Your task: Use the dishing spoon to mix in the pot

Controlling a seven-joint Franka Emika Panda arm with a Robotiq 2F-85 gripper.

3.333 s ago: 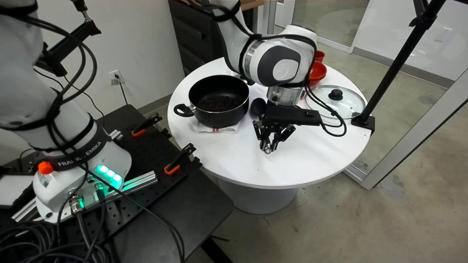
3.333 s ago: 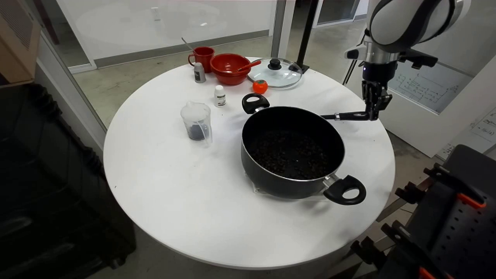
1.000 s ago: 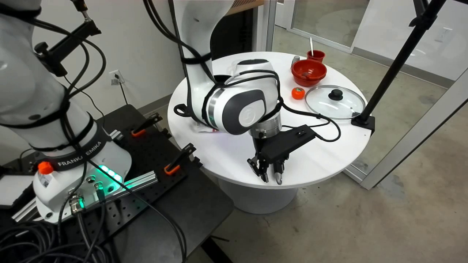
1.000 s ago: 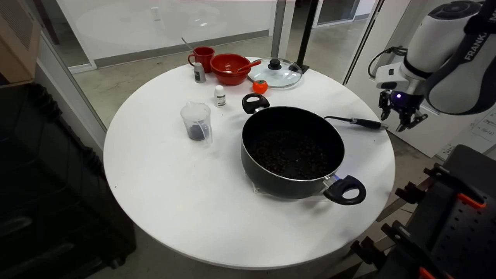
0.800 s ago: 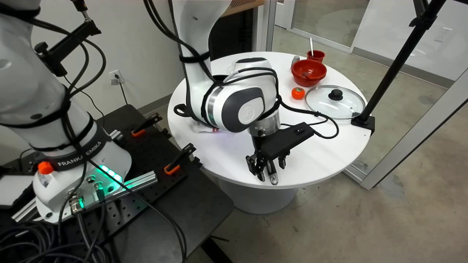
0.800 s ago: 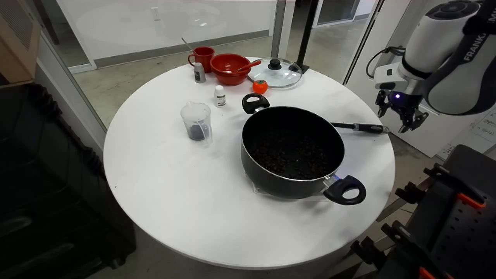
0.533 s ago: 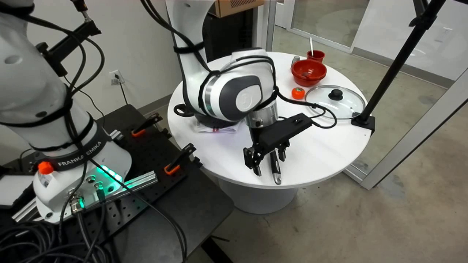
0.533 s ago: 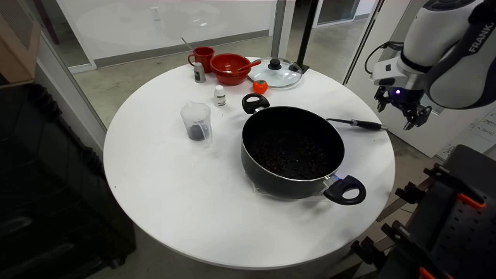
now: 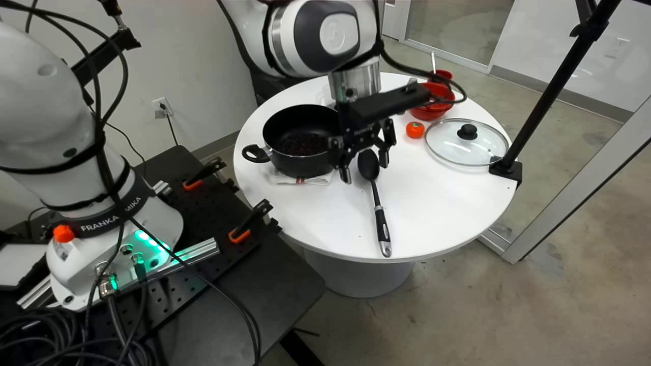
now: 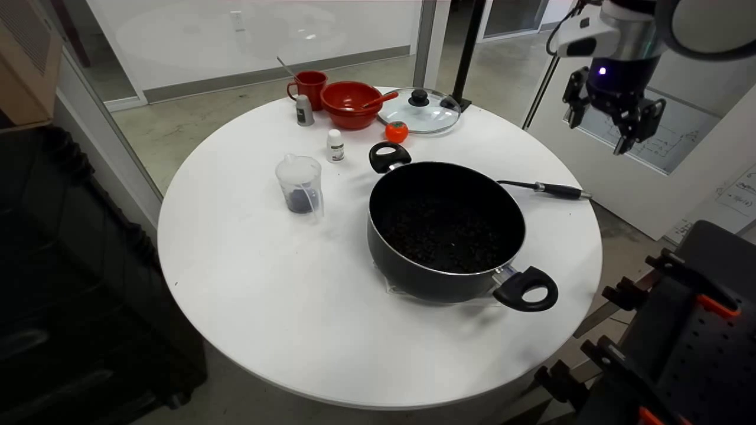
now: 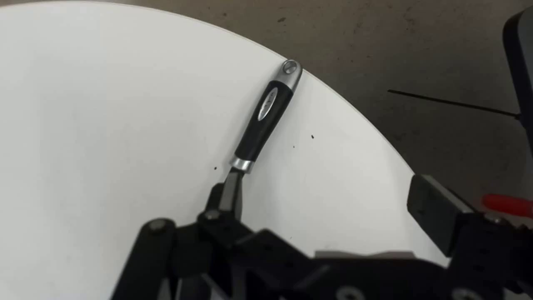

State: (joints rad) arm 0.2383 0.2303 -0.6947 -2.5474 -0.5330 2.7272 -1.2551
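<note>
The dishing spoon [image 9: 381, 223], with a black bowl and a black and silver handle, lies flat on the white table; its handle end reaches the table's edge. In an exterior view its bowl lies beside the pot [image 9: 300, 165]. Black and deep, the pot has two side handles and dark bits on its bottom, seen in an exterior view over its wall [image 10: 413, 280]. My gripper [image 10: 598, 134] hangs above the table, open wide and apart from the spoon. In the wrist view nothing sits between the jaws of the gripper [image 11: 325, 187]; the left finger covers part of the spoon's shaft [image 11: 238, 171].
A glass lid [image 9: 452, 152] and a tomato [image 9: 415, 130] lie on the table, near a red bowl [image 10: 352, 121] and a red mug [image 10: 313, 88]. A measuring cup [image 10: 298, 177] and a white bottle [image 10: 335, 150] stand further over. A black pole [image 9: 554, 86] rises at the table's edge.
Earlier the gripper was shut on the spoon's handle; it has let go and opened wide. The spoon has settled on the table. The gripper has risen away from the handle, up off the table.
</note>
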